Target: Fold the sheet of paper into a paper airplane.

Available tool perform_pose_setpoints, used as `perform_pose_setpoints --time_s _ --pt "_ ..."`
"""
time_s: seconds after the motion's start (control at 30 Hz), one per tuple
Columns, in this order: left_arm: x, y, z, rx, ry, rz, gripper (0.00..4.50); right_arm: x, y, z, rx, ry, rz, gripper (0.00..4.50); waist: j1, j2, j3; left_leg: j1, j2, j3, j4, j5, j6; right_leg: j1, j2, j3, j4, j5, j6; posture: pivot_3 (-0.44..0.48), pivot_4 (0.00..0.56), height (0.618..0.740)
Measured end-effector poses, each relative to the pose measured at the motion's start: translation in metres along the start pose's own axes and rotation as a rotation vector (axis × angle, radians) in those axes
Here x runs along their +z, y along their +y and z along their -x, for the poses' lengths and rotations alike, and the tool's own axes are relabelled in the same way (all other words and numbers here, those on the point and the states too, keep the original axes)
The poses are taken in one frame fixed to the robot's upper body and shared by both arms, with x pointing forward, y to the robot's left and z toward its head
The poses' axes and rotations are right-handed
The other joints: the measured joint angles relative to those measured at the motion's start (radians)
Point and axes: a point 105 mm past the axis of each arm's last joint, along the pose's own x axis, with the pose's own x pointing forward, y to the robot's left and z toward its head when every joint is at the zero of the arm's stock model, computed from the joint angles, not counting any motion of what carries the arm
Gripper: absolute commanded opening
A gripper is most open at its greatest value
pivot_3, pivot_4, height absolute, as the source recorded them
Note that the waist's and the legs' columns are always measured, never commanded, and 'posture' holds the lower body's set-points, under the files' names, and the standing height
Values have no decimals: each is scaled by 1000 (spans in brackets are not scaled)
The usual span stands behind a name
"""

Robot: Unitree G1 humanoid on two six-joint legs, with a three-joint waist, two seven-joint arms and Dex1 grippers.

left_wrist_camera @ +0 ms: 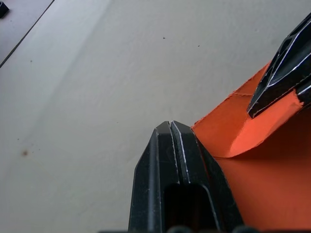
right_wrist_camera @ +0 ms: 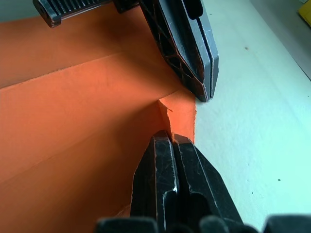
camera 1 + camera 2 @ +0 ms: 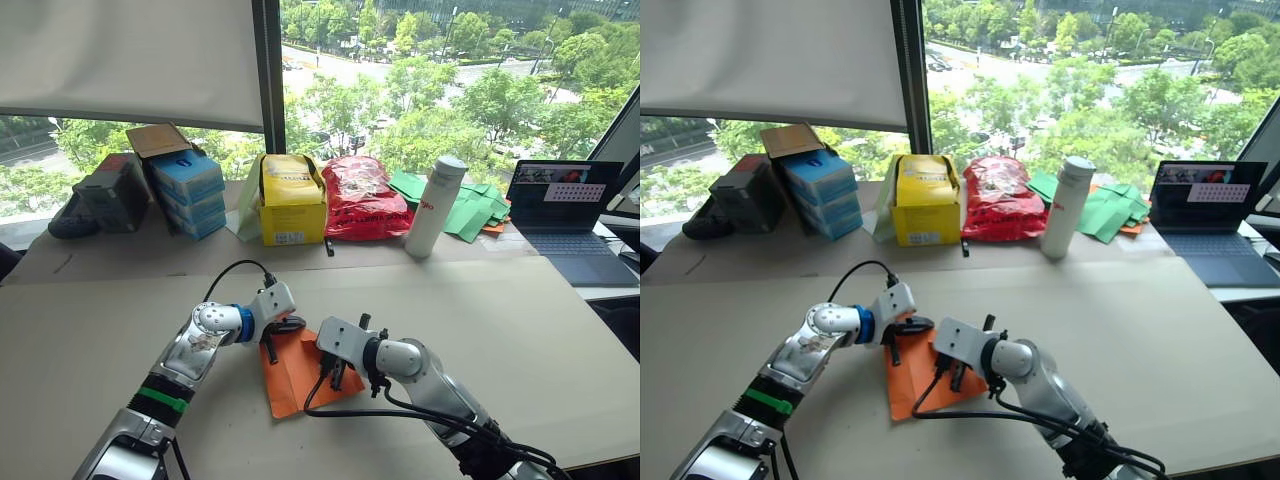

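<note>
Orange paper (image 3: 292, 375) lies partly folded on the surface (image 3: 520, 330); both grippers, left (image 3: 270, 347) and right (image 3: 333, 375), fingers together, seemingly press its edges, open room all around.

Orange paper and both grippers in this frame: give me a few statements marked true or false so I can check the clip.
1. The sheet of paper lies on the table between the two grippers. True.
2. The left gripper has its fingers spread wide open. False: the fingers are shut together, tips at the paper's edge.
3. The right gripper is shut, its tips at a small raised flap of the orange paper. True.
4. The paper is already a finished pointed airplane. False: it is a partly folded sheet with creases.
5. The white bottle lies on its side. False: it stands upright at the back of the table.
6. An open laptop sits at the robot's far right. True.
</note>
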Motion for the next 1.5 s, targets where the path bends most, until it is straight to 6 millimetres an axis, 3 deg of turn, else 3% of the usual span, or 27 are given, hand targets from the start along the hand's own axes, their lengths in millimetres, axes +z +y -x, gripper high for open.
perform_pose_setpoints --time_s 0.13,0.4,0.5,0.53,0.63,0.77,0.97,1.5 --pt "-1 0 0 -1 7 -6 0 1 0 0 1 2 -5 30 0 0 0 0 0 0 0 0 0 0 0 0 0 0 0 0 150 740" --pt "-2 -1 0 -3 13 -24 0 11 6 2 54 -34 -83 2636 0 0 0 0 0 0 0 -2 3 0 0 0 0 0 0 0 150 740" --pt "-2 -1 -1 -3 13 -25 0 27 0 9 86 -109 -222 2636 0 0 0 0 0 0 0 -2 3 0 0 0 1 0 0 0 150 740" --pt "-2 -1 -1 -3 14 -25 0 35 -8 12 84 -143 -267 2417 0 0 0 0 0 0 0 -2 3 0 0 0 1 0 0 0 150 740" --pt "-2 -1 -1 -1 14 -28 0 56 -36 20 27 -225 -328 1349 1 0 0 1 0 -1 0 -2 4 0 -1 0 1 0 0 0 150 740" --pt "-1 -1 -1 -2 13 -31 0 42 -37 12 24 -157 -348 62 0 0 0 1 0 0 0 -2 3 0 -1 0 1 0 0 0 150 740" --pt "-1 0 -1 0 14 -31 0 18 -21 -7 61 -58 -365 62 0 0 0 0 0 0 0 -2 3 0 -1 0 1 0 0 0 150 740" --pt "-1 0 0 4 14 -32 0 8 -23 -26 48 7 -342 62 0 0 0 1 0 0 0 -1 2 0 -1 0 1 0 0 0 150 740"
